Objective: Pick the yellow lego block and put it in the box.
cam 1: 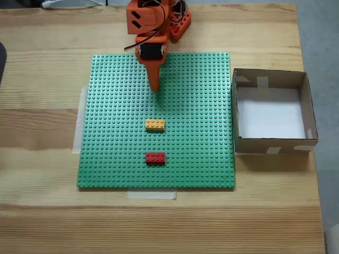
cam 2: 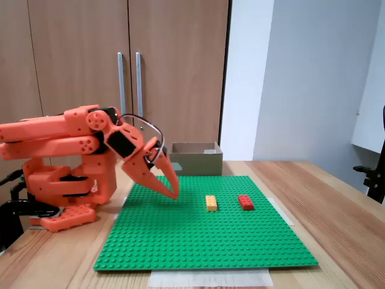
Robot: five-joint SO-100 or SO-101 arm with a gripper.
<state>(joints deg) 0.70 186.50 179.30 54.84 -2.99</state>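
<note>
The yellow lego block (cam 1: 154, 125) (cam 2: 211, 203) lies flat near the middle of the green baseplate (cam 1: 201, 95) (cam 2: 204, 241). In both fixed views my orange gripper (cam 1: 155, 89) (cam 2: 173, 191) points down at the plate a short way behind the block, apart from it. Its fingers meet at the tips, shut on nothing. The box (cam 1: 273, 144) (cam 2: 195, 162), brown cardboard with a white bottom, stands beside the plate, on the right in the top-down fixed view, and holds nothing.
A red brick (cam 1: 155, 157) (cam 2: 245, 202) sits on the plate just beyond the yellow one, farther from the arm. The arm's orange base (cam 1: 177, 24) (cam 2: 63, 205) stands at the plate's back edge. Tape holds the plate to the wooden table (cam 1: 42, 127).
</note>
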